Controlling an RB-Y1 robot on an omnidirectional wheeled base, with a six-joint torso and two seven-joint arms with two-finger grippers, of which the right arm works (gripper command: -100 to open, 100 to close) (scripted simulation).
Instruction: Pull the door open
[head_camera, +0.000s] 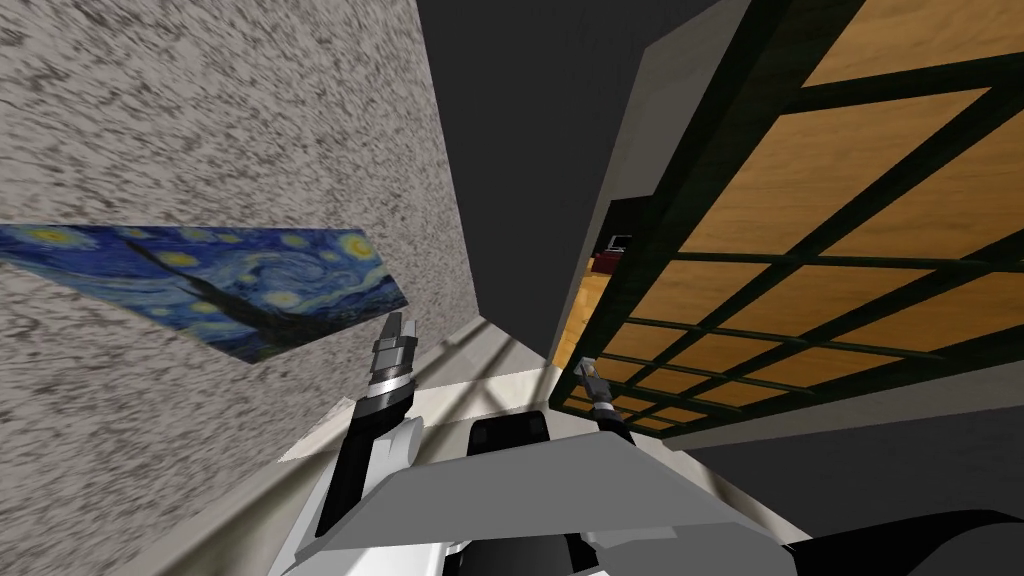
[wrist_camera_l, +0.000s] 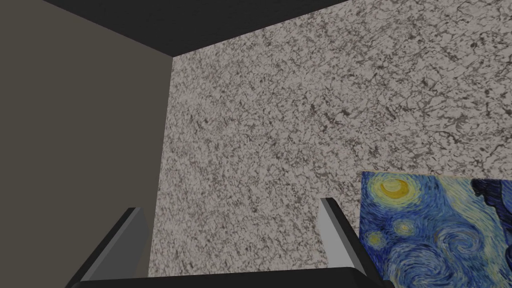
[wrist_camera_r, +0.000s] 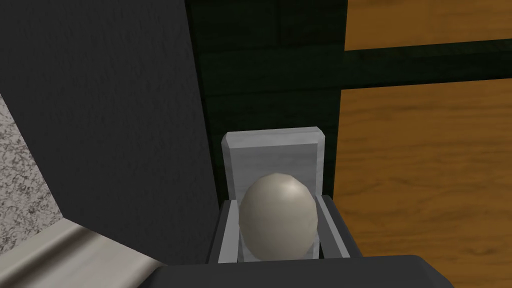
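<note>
The robot's right gripper (wrist_camera_r: 277, 201) clasped the pale, egg-shaped knob (wrist_camera_r: 278, 216) of the door (head_camera: 800, 200), its two thin fingers pressed against the knob's sides, as the right wrist view showed. The knob stood out from a light grey backplate (wrist_camera_r: 272, 150) fixed to the door's dark green frame, just beside its wood-coloured panels. A dark grey surface (wrist_camera_r: 110, 110) lay close along the door's edge on the knob's other side. From the head camera, the door filled the robot's right side as a grid of dark bars over wood-coloured panes, with the right arm reaching to its near edge. The left gripper (wrist_camera_l: 230, 205) hung raised and apart from the door, fingers spread wide and holding nothing, near a speckled grey wall (head_camera: 200, 130) bearing a blue and yellow swirling-sky painting (head_camera: 230, 285).
</note>
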